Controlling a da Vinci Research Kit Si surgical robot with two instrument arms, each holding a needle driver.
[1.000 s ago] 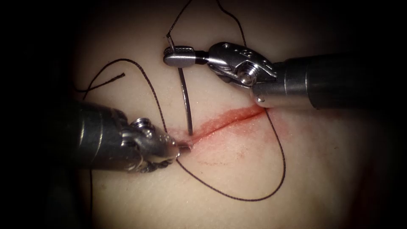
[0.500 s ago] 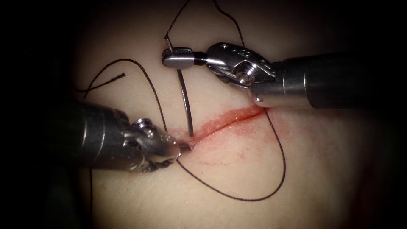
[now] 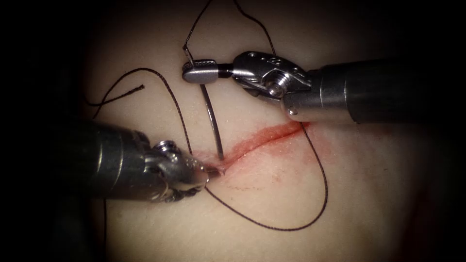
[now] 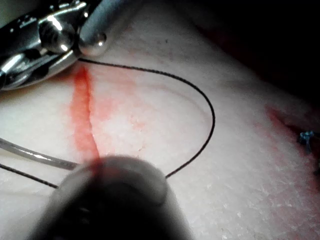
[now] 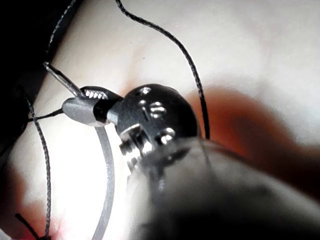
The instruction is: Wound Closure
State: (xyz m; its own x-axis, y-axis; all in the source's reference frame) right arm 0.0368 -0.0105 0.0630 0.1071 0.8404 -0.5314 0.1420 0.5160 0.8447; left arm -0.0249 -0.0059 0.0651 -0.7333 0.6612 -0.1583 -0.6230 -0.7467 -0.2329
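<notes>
Steel jaws of the right arm's tool (image 3: 196,73) are clamped on the curved needle (image 3: 212,119) near its thread end, above the cut (image 3: 264,137) in the endoscope view. From that hold the needle curves down across the pale tissue (image 3: 272,194), and its tip meets the tissue at the left end of the cut; whether the tip has entered cannot be told. Dark thread (image 3: 310,208) runs up from the needle's tail, while another stretch sweeps in a wide loop below the cut and passes up under the right tool's shaft. A frayed cut end of thread (image 3: 136,89) lies on the tissue to the upper left. The left arm's tool (image 3: 206,174) comes in from the left, its jaws pinched on the tissue edge at the cut's left end, just beside the needle tip. Red fluid (image 3: 291,148) stains the cut and the tissue just above it. From the right wrist camera, the right tool's jaws (image 5: 85,107) show closed across the needle (image 5: 107,170), with thread (image 5: 192,70) arcing over the tissue behind.
</notes>
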